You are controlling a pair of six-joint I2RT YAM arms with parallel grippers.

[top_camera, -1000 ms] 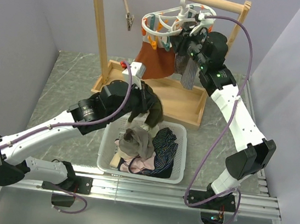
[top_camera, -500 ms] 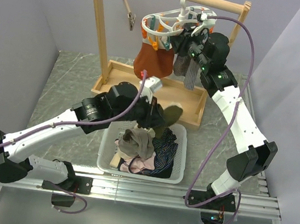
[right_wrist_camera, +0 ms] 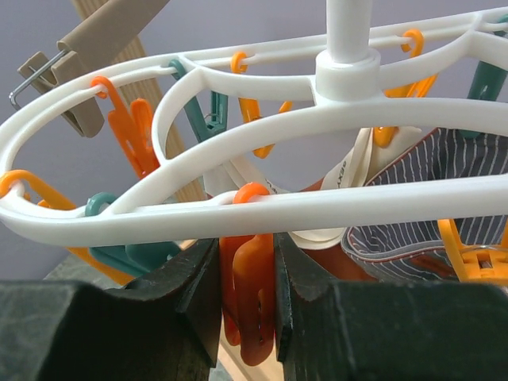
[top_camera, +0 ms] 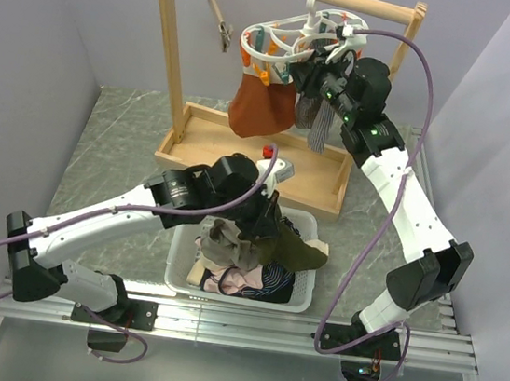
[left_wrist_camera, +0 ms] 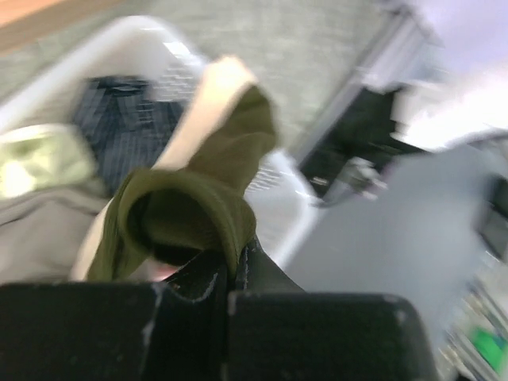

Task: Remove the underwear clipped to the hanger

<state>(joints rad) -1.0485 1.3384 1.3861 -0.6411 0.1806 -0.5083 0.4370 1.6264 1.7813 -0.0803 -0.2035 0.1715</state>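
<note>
- Left tool [left_wrist_camera: 235, 266] clenched on olive green underwear [top_camera: 294, 250]: crumpled, cream lining showing, held over the white basket [top_camera: 310, 290].
- Right tool [right_wrist_camera: 246, 274] pinches an orange peg [right_wrist_camera: 255, 305] on the white hanger [right_wrist_camera: 381, 202].
- Rust-orange underwear [top_camera: 261, 107] and grey pin-striped underwear [top_camera: 320, 129] hang clipped to the hanger.
</note>
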